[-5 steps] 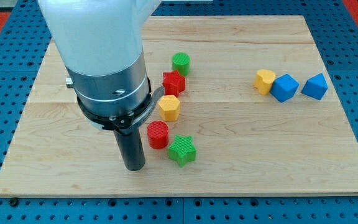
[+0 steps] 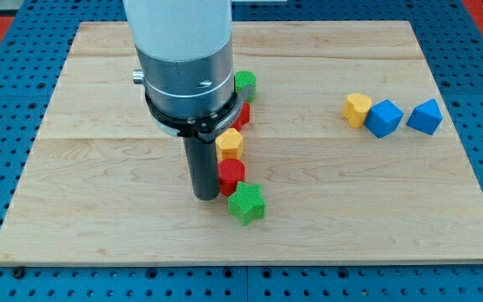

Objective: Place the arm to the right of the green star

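Note:
The green star lies on the wooden board near the view's bottom centre. My tip rests on the board just left of the star and against the red cylinder, which sits directly above the star. A yellow hexagon block sits above the red cylinder. A red star and a green cylinder are partly hidden behind the arm's body.
At the view's right stand a yellow block, a blue cube and a blue block in a row. The board's bottom edge runs close below the star.
My tip has moved to the view's right and slightly up, closing on the red cylinder, which has shifted a little right. The arm's body now covers more of the red star and green cylinder.

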Controlling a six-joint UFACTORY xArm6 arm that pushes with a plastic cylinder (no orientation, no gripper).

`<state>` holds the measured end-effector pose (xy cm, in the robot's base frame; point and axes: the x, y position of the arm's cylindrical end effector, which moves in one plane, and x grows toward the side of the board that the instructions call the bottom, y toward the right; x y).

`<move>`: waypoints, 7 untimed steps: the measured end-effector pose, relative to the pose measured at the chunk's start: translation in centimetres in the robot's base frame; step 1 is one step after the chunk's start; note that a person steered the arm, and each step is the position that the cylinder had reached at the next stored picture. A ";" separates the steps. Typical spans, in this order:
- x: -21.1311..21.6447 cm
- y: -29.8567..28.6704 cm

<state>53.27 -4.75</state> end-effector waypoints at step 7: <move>8.6 10.4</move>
